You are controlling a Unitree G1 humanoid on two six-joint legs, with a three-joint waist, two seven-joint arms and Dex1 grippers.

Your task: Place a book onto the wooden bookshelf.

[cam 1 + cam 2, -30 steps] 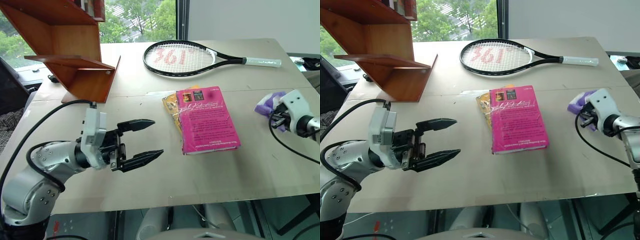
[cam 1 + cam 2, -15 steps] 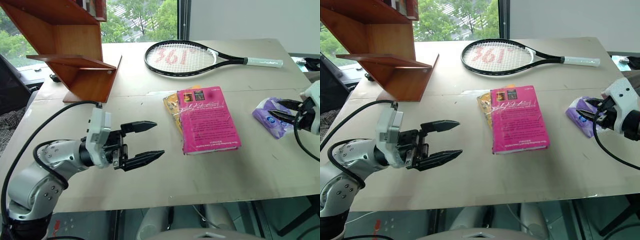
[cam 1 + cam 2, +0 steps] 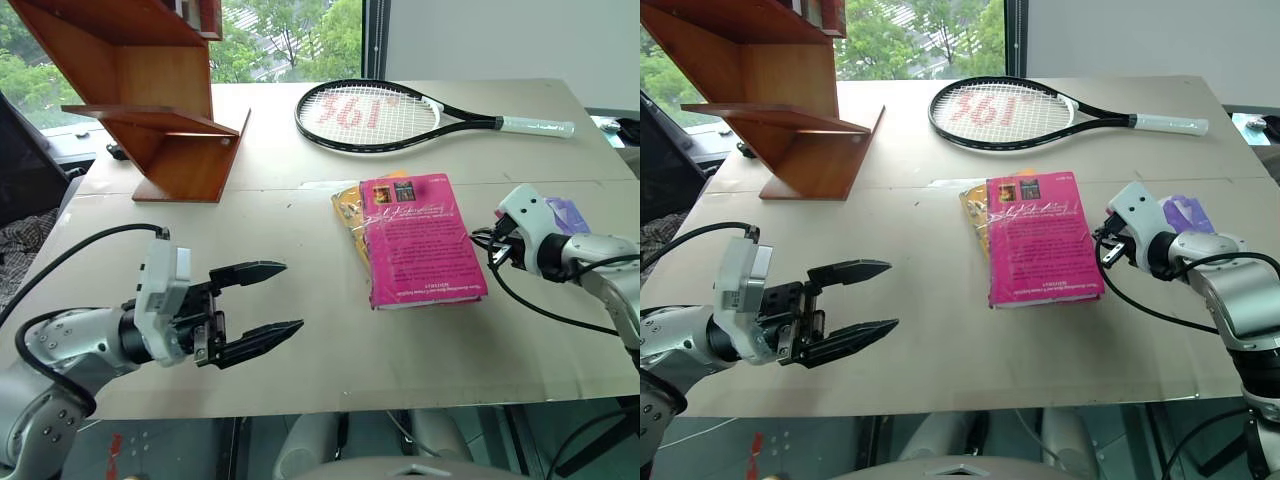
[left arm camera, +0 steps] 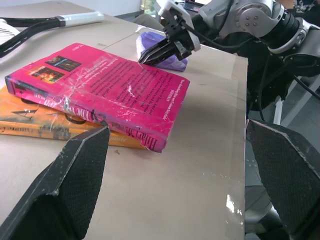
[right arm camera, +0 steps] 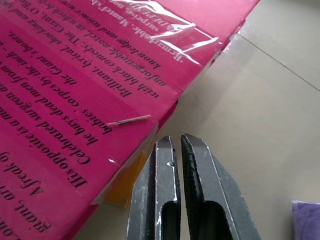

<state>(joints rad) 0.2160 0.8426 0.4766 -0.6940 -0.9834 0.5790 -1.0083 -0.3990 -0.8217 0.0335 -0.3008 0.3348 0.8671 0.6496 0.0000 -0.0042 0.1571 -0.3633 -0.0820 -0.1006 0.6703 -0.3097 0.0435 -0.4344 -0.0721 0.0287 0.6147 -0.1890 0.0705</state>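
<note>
tabletop [image 3: 300, 390]: book [image 3: 422, 240] beside closed right jaws (untouched)

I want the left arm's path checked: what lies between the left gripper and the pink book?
Bare tabletop only, in the left eye view: nothing lies between the left gripper, jaws open, and the pink book.

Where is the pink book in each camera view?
Left eye: pink book right of centre, on the yellow book.
Right eye: centre.
Left wrist: upper left.
Right wrist: upper left.
Shared landmark: the right gripper shut at its edge.
</note>
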